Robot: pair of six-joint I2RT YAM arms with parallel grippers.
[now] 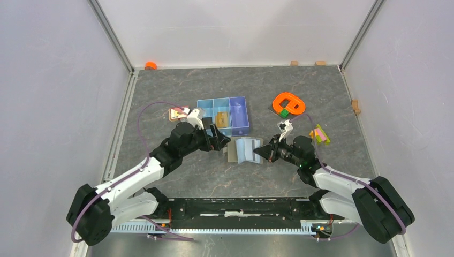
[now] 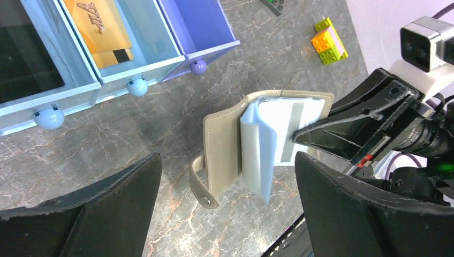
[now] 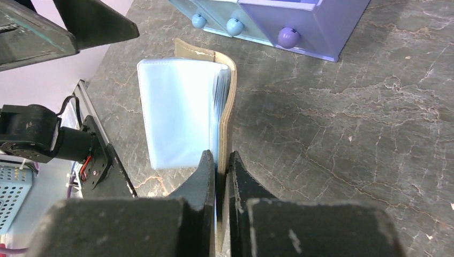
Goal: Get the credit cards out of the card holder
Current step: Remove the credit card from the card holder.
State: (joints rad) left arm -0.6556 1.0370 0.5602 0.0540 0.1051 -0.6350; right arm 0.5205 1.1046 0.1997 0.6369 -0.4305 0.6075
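Note:
The card holder point(image 1: 242, 149) is held open above the table, with a taupe cover point(image 2: 222, 155) and pale blue-grey sleeves point(image 2: 262, 152). A pale credit card with a grey stripe point(image 2: 296, 126) shows inside a sleeve. My right gripper point(image 1: 259, 152) is shut on the right edge of the holder's cover point(image 3: 229, 101), with the sleeves point(image 3: 179, 107) fanned out to its left. My left gripper point(image 1: 225, 142) is open and empty. It hovers just left of the holder, with its fingers point(image 2: 80, 214) spread wide on either side of the holder's strap end.
A blue-and-purple three-compartment tray point(image 1: 239, 124) stands just behind the holder. It holds a tan-orange card point(image 2: 104, 29) and a black card point(image 2: 21, 59). An orange ring point(image 1: 288, 103) and toy bricks point(image 1: 320, 134) lie at the right. A small tan item point(image 1: 178, 112) lies at the left.

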